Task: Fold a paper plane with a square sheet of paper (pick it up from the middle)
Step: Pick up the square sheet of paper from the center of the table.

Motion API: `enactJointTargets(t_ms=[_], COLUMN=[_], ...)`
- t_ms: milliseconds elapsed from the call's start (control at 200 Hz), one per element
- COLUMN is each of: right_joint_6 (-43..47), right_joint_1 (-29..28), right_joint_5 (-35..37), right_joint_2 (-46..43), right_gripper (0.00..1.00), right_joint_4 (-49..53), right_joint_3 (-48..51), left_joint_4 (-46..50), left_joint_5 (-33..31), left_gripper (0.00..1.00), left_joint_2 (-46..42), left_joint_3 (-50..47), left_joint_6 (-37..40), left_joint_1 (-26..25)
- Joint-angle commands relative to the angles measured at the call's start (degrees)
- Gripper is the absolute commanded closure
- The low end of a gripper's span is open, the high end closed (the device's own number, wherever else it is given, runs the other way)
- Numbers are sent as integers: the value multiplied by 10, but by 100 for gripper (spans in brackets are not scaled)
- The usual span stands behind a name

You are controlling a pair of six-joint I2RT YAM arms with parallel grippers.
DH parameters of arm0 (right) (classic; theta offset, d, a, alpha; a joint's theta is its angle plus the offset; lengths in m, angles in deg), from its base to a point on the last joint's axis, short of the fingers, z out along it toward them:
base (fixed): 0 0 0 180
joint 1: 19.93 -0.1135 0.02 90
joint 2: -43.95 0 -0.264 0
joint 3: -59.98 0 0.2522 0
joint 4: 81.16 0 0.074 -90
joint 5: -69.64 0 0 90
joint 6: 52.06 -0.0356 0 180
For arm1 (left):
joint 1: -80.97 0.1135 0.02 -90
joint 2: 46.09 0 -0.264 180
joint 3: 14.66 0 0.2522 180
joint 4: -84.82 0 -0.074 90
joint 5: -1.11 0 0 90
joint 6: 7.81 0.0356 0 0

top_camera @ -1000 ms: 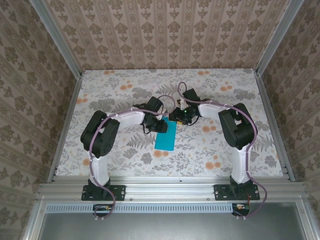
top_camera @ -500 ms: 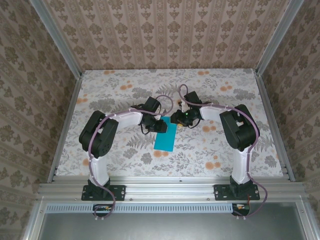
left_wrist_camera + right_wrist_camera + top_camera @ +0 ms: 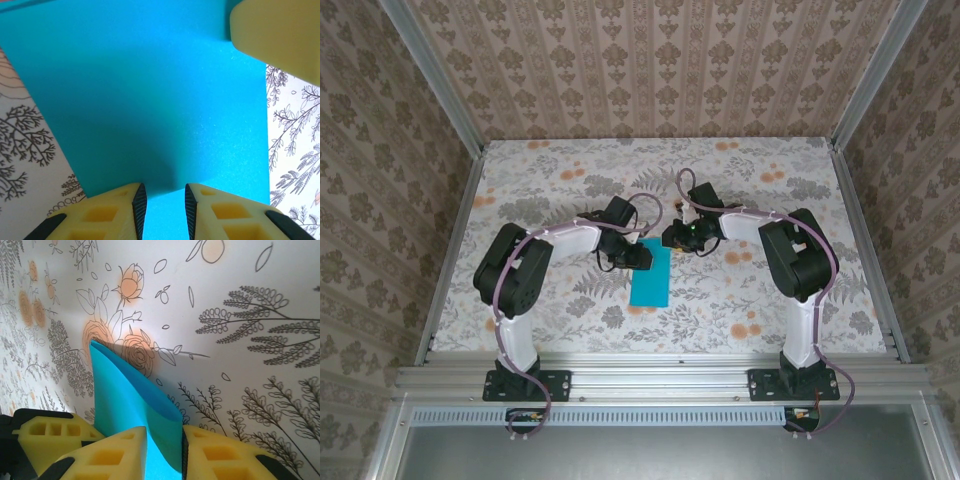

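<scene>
Top external view: paper (image 3: 651, 280) lies near the middle of the table (image 3: 770, 290) as a narrow teal strip, long axis running near to far, evidently folded at least once. Both arms reach inward to its far end. The left gripper (image 3: 638, 256) is at the far left corner and the right gripper (image 3: 672, 238) just beyond the far right corner.

Left wrist view: the jaws stand a little apart, with paper showing flat in the gap and beyond it. They look set low over the sheet. Judged purpose: to pin that end down so it cannot slide. Whether the pads bear on it cannot be told.

Right wrist view: a flap of paper stands up off the table as a curved double layer, tapering to a point further out. Its near end fills the narrow gap between the jaws, which are still part open around it. Judged purpose: to lift this flap and carry it over for the next crease.

Containers: none noted; the paper rests directly on the table.
</scene>
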Motion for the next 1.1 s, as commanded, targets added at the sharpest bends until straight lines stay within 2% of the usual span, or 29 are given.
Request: enactJointTargets(t_ms=[0, 85, 295, 650, 830, 975, 1095], right_joint_6=[-23, -55, -28, -21, -37, -43, -57], right_joint_1=[6, 12, 11, -13, -13, -11, -4], right_joint_5=[-45, -78, -65, -62, -72, -79, -98], right_joint_2=[5, 4, -7, -21, -34, -55, -74], right_gripper=[73, 71, 68, 68, 74, 88, 94], right_joint_4=[-36, -83, -54, -36, -48, -43, -55], right_joint_3=[9, 32, 49, 61, 68, 66, 69], left_joint_4=[23, 19, 15, -1, 10, 26, 48], left_joint_5=[21, 29, 37, 47, 44, 41, 30], left_gripper=[69, 69, 69, 69, 68, 64, 60], left_joint_2=[-11, -12, -11, -23, -32, -52, -81], left_joint_3=[-13, -14, -14, -20, -18, -7, 9], left_joint_6=[3, 2, 1, -13, -10, -8, -6], left_joint_1=[5, 7, 8, 9, 10, 12, 14])
